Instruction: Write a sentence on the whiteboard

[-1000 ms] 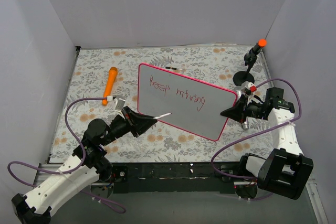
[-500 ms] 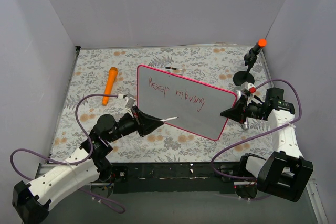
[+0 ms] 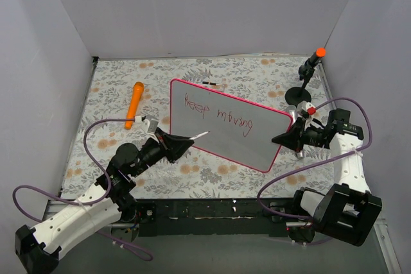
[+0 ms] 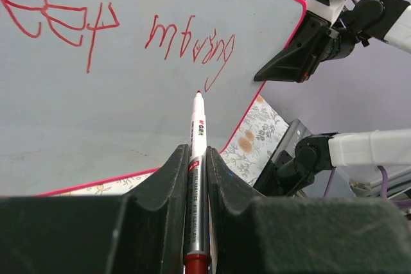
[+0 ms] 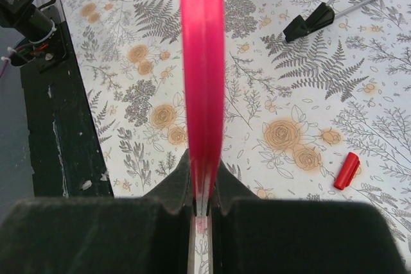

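Observation:
The whiteboard point(image 3: 226, 134) with its pink-red frame is held tilted above the floral table. One line of red handwritten words, the sentence point(image 3: 218, 115), runs across its upper part. My left gripper point(image 3: 182, 141) is shut on a slim marker pen point(image 3: 200, 136) whose tip points at the board below the words. In the left wrist view the pen point(image 4: 197, 134) sits between the jaws of the left gripper point(image 4: 197, 153), with its tip just under the sentence point(image 4: 186, 38) on the whiteboard point(image 4: 115, 120). My right gripper point(image 3: 283, 138) is shut on the board's right edge point(image 5: 202, 62), the right gripper point(image 5: 202, 172) clamping the frame.
An orange marker-like object point(image 3: 135, 102) lies at the back left. A black stand with an orange top point(image 3: 309, 70) is at the back right. A red pen cap point(image 5: 349, 171) and the black feet point(image 5: 309, 20) lie on the table under the board. White walls enclose the table.
My left gripper pushed the pen right and forward over the board, then drew back to the left. The board shifted slightly. The right gripper kept its hold.

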{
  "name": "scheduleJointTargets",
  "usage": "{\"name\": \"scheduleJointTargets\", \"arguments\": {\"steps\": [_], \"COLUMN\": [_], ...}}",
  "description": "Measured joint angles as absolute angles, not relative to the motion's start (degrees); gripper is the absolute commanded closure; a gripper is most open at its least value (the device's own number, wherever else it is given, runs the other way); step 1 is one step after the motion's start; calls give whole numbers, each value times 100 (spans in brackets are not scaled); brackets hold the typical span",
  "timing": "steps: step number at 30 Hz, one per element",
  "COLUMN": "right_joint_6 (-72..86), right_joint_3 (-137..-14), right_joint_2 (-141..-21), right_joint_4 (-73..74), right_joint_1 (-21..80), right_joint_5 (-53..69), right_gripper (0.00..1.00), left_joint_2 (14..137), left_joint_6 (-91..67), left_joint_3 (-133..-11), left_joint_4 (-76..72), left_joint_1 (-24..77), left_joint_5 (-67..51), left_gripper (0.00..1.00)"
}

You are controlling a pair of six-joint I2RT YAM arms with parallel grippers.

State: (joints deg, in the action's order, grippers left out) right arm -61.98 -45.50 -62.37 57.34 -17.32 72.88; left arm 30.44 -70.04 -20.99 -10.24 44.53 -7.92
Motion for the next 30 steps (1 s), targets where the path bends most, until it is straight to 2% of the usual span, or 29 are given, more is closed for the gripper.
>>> {"name": "scheduleJointTargets", "arguments": {"steps": [9,17,26,30], "right_joint_6": [-7231,-7824,-7841,-7841], "right_joint_3": [-5273,-5325,-5234,-5179], "right_joint_2": [-6667,-7083,-7087,-7087], "right_joint_4": [6925,7419,7404,7354], "right_joint_1": [-2259,-2545,-2550,-2550], "right_joint_5": [7067,7148,7220,7247], "right_gripper": [99,99,99,99], "left_joint_2": [2993,3288,4263,4510], "left_joint_6": [-6862,-6351,-6871,-7164], "left_joint_3": [-2023,-2141,-2084,-1942], "left_joint_4": [-1083,-1227,-2338,-2777], "left_joint_1": [4453,4348,2471,2067], "left_joint_5": [-580,-228,-1730,-2377], "left_gripper": [100,100,100,100]}}
